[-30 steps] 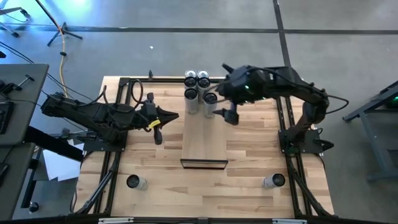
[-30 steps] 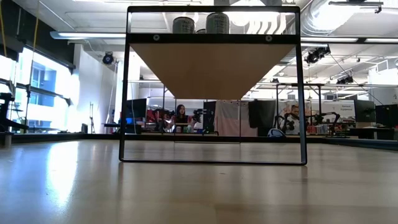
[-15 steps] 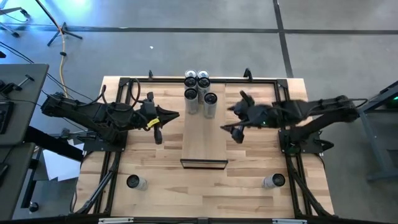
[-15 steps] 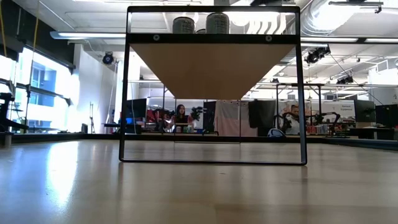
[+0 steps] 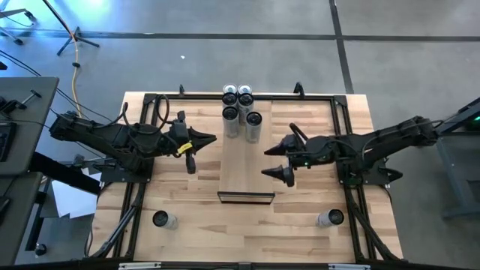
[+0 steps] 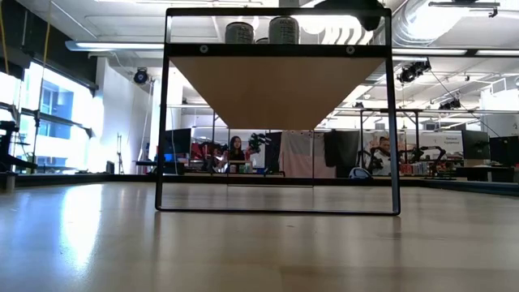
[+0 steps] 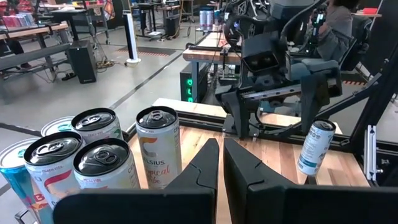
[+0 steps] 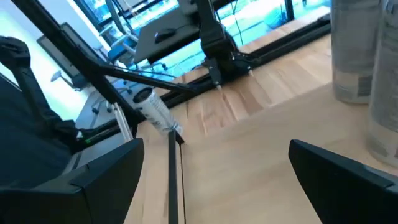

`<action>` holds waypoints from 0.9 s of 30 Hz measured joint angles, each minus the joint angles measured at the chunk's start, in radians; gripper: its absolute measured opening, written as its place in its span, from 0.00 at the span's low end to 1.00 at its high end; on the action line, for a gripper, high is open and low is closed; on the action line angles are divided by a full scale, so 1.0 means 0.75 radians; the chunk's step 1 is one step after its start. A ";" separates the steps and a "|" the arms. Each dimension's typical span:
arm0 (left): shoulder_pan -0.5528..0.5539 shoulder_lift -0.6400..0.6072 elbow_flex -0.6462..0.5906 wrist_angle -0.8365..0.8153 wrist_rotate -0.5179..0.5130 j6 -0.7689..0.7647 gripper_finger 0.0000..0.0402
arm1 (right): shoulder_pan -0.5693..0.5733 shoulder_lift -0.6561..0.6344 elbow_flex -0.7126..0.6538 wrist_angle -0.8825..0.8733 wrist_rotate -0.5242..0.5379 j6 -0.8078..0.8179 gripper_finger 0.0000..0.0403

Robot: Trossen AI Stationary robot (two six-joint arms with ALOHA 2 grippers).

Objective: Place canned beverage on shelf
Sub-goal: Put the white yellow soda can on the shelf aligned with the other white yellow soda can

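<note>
Shelf (image 5: 246, 169): six cans (image 5: 241, 112) grouped at its 12 o'clock end; two spare cans (image 5: 331, 218) at table's 5 and 7 o'clock await; right gripper (image 5: 281, 161) empty, fingers apart; left gripper (image 5: 199, 150) idle, fingers together.

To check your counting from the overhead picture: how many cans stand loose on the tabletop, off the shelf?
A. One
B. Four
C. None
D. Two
D: one can stands near the table's front left corner and another can near the front right, both off the shelf.
</note>
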 joint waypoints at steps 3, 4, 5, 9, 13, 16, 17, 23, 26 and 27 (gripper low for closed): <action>0.000 0.000 0.000 -0.001 0.000 0.000 0.00 | -0.014 0.000 0.002 0.022 0.010 -0.060 0.96; 0.000 0.000 0.000 -0.001 0.000 0.000 0.00 | -0.016 0.000 0.002 0.031 0.010 -0.075 0.96; 0.000 0.000 0.000 -0.001 0.000 0.000 0.00 | -0.016 0.000 0.002 0.037 0.023 -0.090 0.95; 0.000 0.000 0.000 -0.002 0.000 -0.001 0.00 | 0.008 0.007 0.003 -0.004 0.200 -0.096 0.88; 0.000 0.000 0.000 -0.002 0.000 -0.001 0.00 | 0.016 0.014 0.004 -0.024 0.380 -0.100 0.62; 0.000 0.000 0.000 -0.002 -0.004 -0.002 0.00 | -0.002 0.021 0.005 -0.057 0.397 -0.177 0.29; 0.000 0.000 0.000 -0.002 -0.004 -0.001 0.00 | -0.008 0.021 0.005 -0.082 0.394 -0.207 0.17; 0.000 0.000 0.000 -0.002 -0.005 -0.001 0.00 | -0.069 0.064 0.005 -0.081 0.407 -0.306 0.05; 0.000 0.000 0.000 -0.004 -0.005 -0.002 0.00 | -0.110 0.101 0.003 -0.076 0.420 -0.386 0.01; 0.000 0.000 0.000 -0.006 -0.005 -0.006 0.00 | -0.125 0.117 0.003 -0.067 0.418 -0.391 0.02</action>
